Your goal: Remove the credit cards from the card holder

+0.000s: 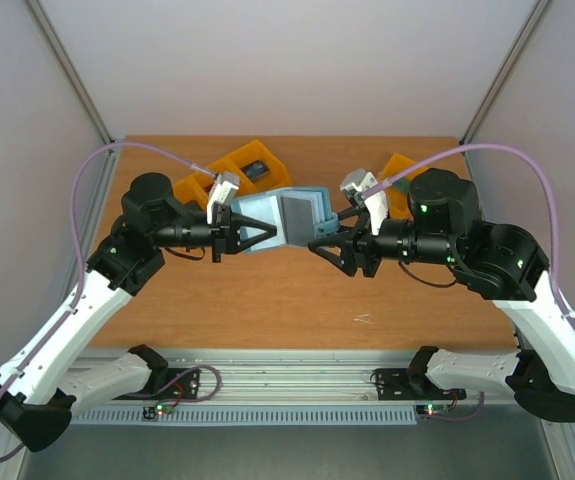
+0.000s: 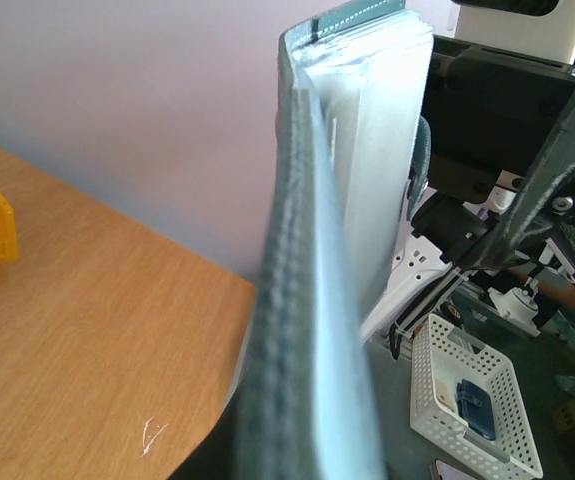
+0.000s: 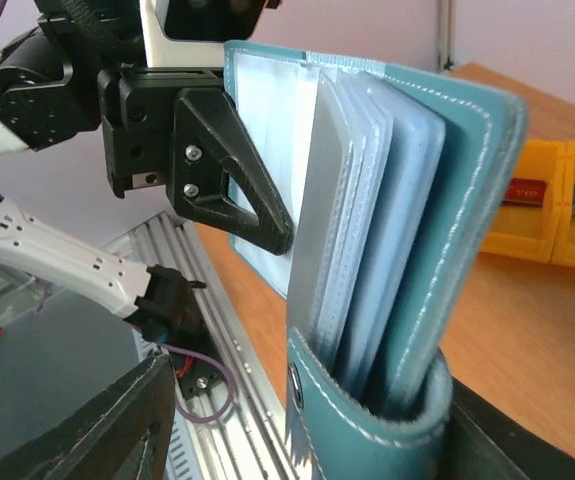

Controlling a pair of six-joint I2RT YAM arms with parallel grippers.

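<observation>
Over on the left, the left pincer [image 1: 255, 234] is clamped onto the left flap of the card holder [image 1: 265, 212], held open in the air above the table [image 1: 267, 300], in front of the orange bins [image 1: 252, 165]. A grey inner page shows in its middle. The right pincer [image 1: 321, 238] is closing on the holder's right side.

I've got a wooden table [image 1: 267, 300] with a small white scratch [image 1: 364, 319] near its front edge, right of centre. Along the far edge sits an orange bin [image 1: 257, 158] left of centre, a second orange bin [image 1: 193, 187] just beside it on the left, and a third orange bin [image 1: 399, 172] toward the far right corner. An aluminium rail [image 1: 297, 372] runs along the near edge. Off the table, lower down, a white mesh basket [image 2: 423, 385] holds something blue [image 2: 474, 402] that I can't identify.
</observation>
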